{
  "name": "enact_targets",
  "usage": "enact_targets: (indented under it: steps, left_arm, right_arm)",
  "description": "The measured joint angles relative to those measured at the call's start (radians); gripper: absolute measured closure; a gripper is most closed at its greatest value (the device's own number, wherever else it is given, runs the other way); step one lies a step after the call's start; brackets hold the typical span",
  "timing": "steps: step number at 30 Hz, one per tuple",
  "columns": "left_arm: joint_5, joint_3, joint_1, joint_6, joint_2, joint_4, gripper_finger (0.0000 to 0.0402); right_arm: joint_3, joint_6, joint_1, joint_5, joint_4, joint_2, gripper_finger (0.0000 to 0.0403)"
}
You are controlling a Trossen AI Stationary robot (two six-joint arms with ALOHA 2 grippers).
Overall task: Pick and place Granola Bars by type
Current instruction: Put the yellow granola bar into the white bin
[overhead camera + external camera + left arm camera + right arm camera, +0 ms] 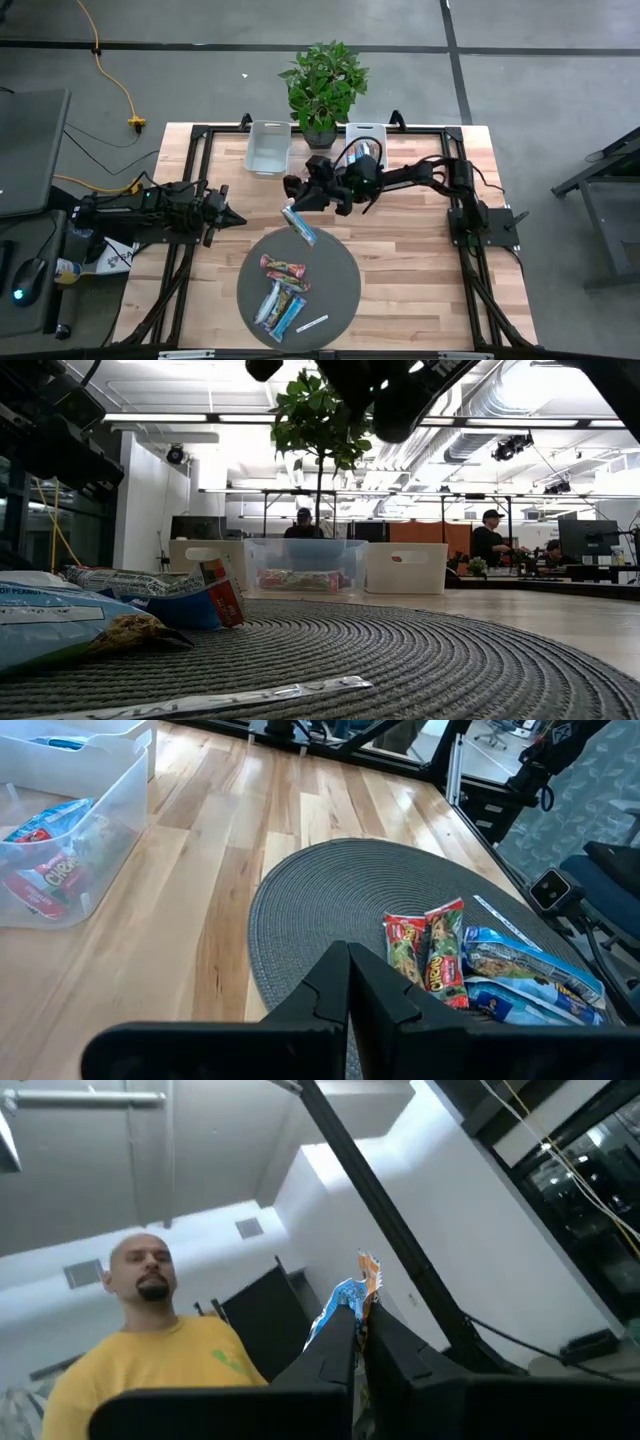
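Right gripper (pixel 292 203), clenched on a light blue foil-wrapped granola bar (pixel 299 225), holds it above the round grey woven mat (pixel 340 262). Red bars already lie in the clear plastic bin (pixel 268 148); several wrapped bars (pixel 280 295) remain on the mat. Left gripper (pixel 236 217) waits, closed and empty.

What cannot be seen fully

In the low view the blue bar (pixel 45 622) is cut off by the edge at 9 o'clock, and the right gripper (pixel 400 390) by the edge at 12 o'clock. The bars in the clear bin (pixel 305 565) are blurred. The print on the white strip (pixel 215 700) is not readable.
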Motion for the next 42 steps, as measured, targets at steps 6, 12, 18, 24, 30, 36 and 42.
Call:
enact_targets:
  steps: [6, 12, 18, 24, 30, 36, 42]
  left_arm:
    - [0.001, 0.0, 0.0, 0.0, 0.0, 0.0, 0.0401]
    - [0.003, 0.0, 0.0, 0.0, 0.0, 0.0, 0.0401]
    - [0.003, 0.0, 0.0, 0.0, 0.0, 0.0, 0.0401]
    - [0.003, 0.0, 0.0, 0.0, 0.0, 0.0, 0.0401]
    - [0.003, 0.0, 0.0, 0.0, 0.0, -0.001, 0.0401]
    - [0.002, 0.0, 0.0, 0.0, 0.0, -0.001, 0.0401]
    - [0.0, 0.0, 0.0, 0.0, 0.0, -0.001, 0.0401]
  right_arm:
    - [0.0, -0.177, -0.001, -0.092, -0.445, -0.124, 0.0403]
    - [0.0, -0.494, 0.007, -0.062, -1.143, -0.29, 0.0403]
    - [0.0, -0.636, 0.021, 0.163, -1.619, -0.4, 0.0403]
    - [0.0, -0.716, 0.061, 0.485, -1.972, -0.417, 0.0403]
    - [-0.004, -0.887, 0.109, 0.86, -2.188, -0.409, 0.0403]
    - [-0.005, -1.098, 0.135, 1.221, -2.224, -0.408, 0.0403]
    - [-0.004, -1.042, 0.088, 1.402, -2.229, -0.382, 0.0403]
